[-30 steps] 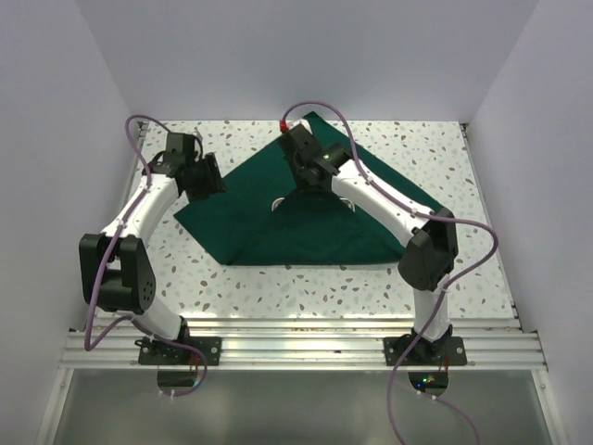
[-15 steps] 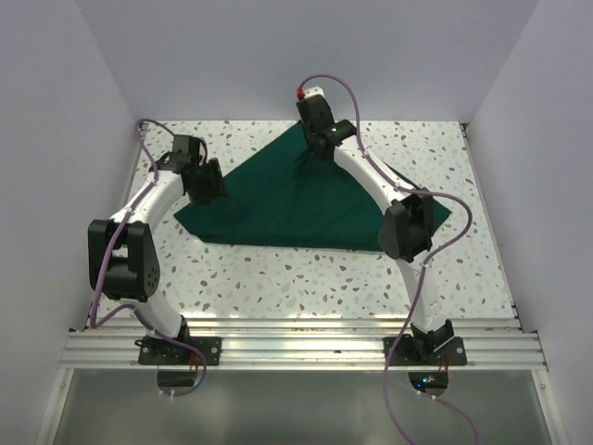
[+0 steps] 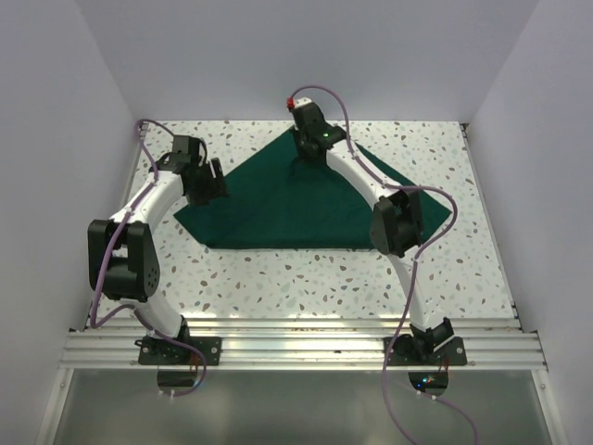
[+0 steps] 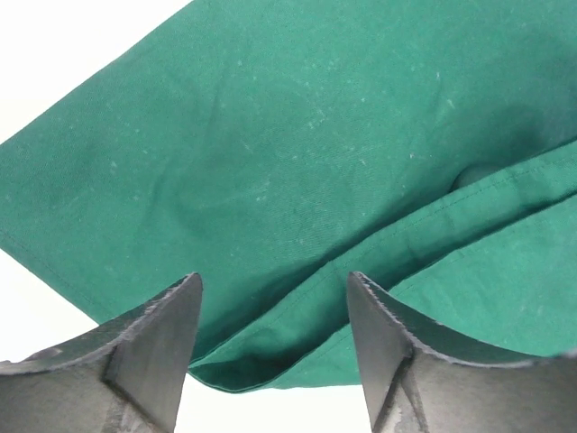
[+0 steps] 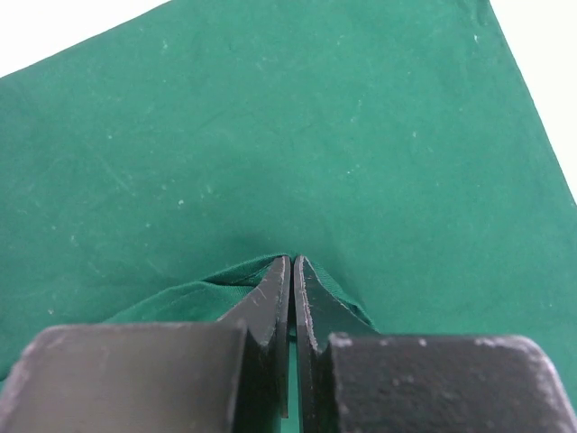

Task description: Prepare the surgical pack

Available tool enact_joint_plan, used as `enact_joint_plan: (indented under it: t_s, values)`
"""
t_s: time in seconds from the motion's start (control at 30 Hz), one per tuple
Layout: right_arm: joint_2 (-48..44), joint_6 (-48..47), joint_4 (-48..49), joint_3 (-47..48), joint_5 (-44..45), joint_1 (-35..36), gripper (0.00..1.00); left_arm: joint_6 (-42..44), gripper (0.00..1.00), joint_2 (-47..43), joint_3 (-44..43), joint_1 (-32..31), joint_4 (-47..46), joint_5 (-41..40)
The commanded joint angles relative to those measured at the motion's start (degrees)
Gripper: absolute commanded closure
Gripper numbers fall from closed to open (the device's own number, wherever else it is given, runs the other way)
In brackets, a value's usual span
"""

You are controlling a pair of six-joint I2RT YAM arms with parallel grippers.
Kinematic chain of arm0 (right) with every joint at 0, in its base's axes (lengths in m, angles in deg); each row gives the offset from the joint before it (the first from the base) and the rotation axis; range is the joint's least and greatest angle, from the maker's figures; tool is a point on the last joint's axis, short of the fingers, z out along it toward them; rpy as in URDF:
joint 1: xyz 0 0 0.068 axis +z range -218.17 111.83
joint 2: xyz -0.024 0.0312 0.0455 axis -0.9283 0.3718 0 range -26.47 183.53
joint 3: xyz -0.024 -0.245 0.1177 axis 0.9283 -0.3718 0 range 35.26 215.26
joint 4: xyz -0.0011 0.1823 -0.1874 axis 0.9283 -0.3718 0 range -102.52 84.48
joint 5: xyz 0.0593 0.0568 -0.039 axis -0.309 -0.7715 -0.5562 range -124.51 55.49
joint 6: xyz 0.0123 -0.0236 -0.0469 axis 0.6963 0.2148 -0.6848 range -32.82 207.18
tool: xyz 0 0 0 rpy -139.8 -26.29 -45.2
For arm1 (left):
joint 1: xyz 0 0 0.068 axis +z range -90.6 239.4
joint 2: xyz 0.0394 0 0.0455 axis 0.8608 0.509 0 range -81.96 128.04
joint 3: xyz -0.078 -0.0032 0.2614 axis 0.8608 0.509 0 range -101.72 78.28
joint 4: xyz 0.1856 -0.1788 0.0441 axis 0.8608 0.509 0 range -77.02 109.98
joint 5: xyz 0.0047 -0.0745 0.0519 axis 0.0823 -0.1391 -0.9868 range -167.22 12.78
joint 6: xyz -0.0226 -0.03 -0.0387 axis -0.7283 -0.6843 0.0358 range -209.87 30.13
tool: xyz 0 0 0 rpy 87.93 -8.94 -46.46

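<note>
- One green cloth, matte weave, a rough triangle lying flat on the speckled worktop.
- Two black tools: left tool spread open over the hemmed edge, right tool pinching a raised fold.

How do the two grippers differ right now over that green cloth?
The left gripper is open, its fingers spread apart; the right gripper is shut. The left gripper holds nothing and hovers over the left edge of the drape; the right gripper pinches a raised fold of it near the far corner. Both are black, two-fingered and above the same drape.
</note>
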Motion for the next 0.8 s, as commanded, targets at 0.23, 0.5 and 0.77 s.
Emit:
enact_joint_plan:
  t_s: [0.23, 0.5, 0.77]
  values:
    - [4.6, 2.0, 1.1, 4.0, 1.4, -2.5, 0.6, 0.5, 0.23, 1.0, -2.5, 0.6, -0.3, 1.6]
    - [3.2, 7.8, -4.3, 6.6, -1.3, -3.3, 0.28, 0.1, 0.23, 0.3, -1.2, 0.6, -0.8, 2.7]
    - [-1.0, 6.4, 0.1, -2.2, -11.0, -3.9, 0.28, 0.1, 0.23, -0.9, 1.0, 0.6, -2.0, 4.1]
